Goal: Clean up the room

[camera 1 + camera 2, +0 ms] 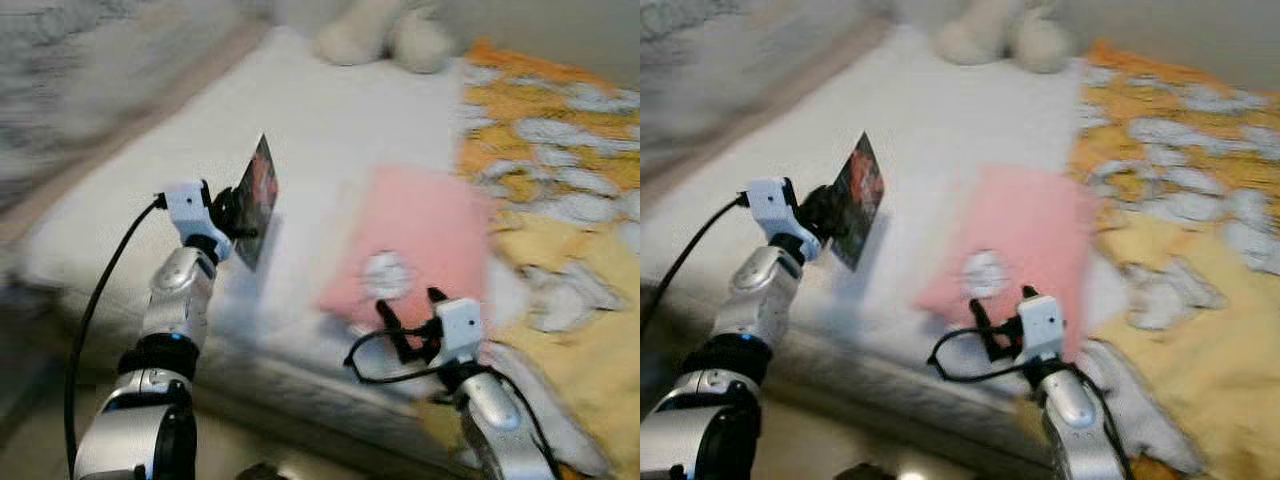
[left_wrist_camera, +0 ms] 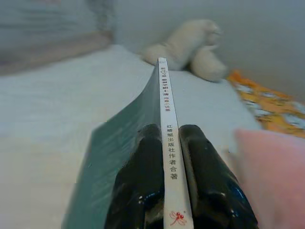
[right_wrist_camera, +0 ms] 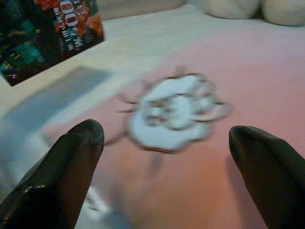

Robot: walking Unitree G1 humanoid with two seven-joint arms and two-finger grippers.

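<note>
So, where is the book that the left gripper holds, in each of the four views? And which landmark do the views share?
Left eye view: the book stands on edge above the white bed, left of centre, clamped by the left gripper.
Right eye view: left of centre.
Left wrist view: centre, spine toward the camera, between the black fingers.
Right wrist view: its dark cover in one corner.
Shared landmark: the pink cloth beside it.

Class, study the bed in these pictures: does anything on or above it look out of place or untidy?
A pink pillow lies askew across the white sheet, and the orange blanket is rumpled. The left pincer holds a book upright above the bed.
</note>
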